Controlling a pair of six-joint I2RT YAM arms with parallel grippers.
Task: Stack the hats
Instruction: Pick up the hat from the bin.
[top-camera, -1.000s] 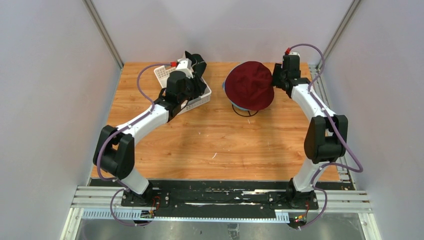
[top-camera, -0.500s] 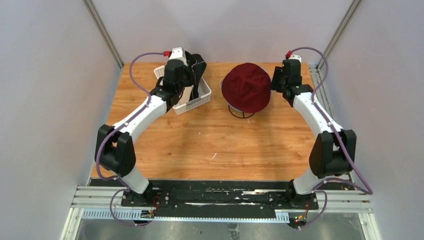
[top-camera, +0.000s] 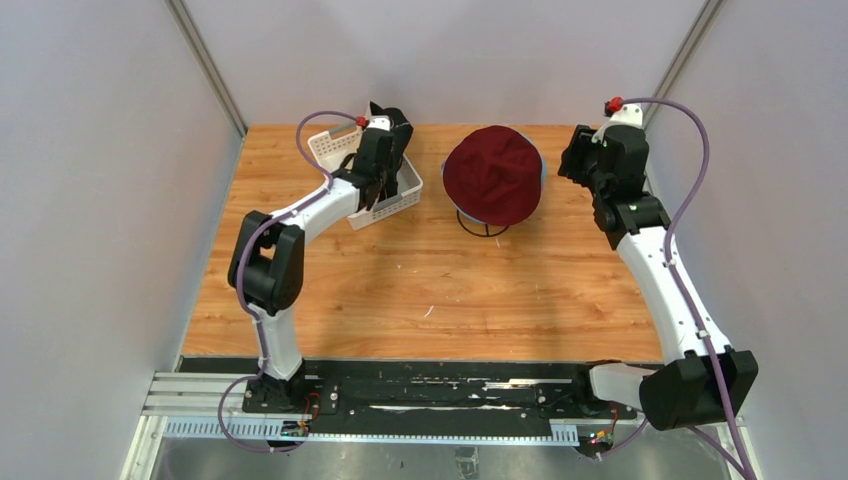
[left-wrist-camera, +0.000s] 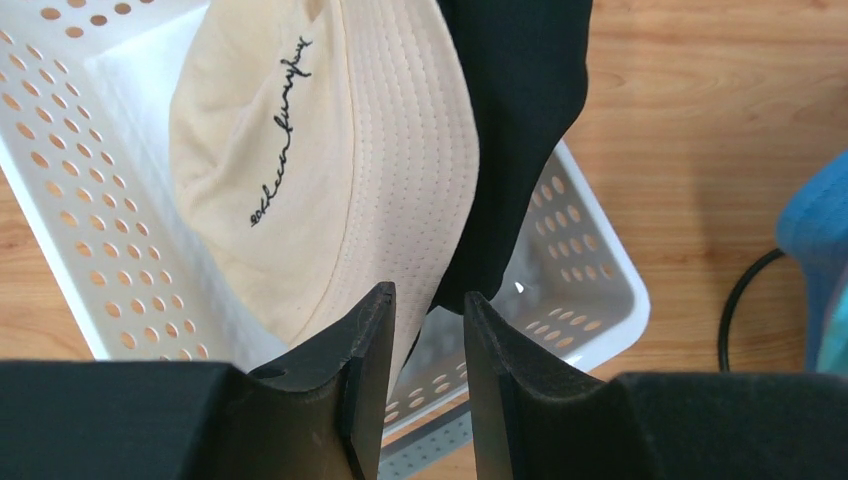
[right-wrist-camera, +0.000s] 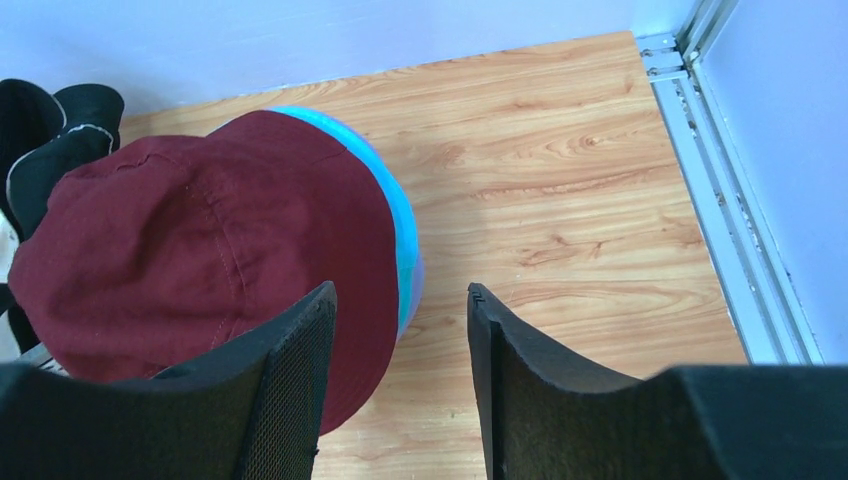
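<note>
Left gripper (left-wrist-camera: 428, 305) is hovering narrowly parted, gripping nothing, over the beige hat (left-wrist-camera: 330, 150) in the basket (left-wrist-camera: 60, 200). I'm aiming to pinch only its brim, clear of the black hat (left-wrist-camera: 510, 120) touching it.

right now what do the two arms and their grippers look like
The left arm and right arm both have white links with bulky black joints. A lavender cable loops along each, ending in a red connector near the wrist. The left gripper and right gripper each have two black wedge-shaped fingers; the right one's inner faces look finely textured.
</note>
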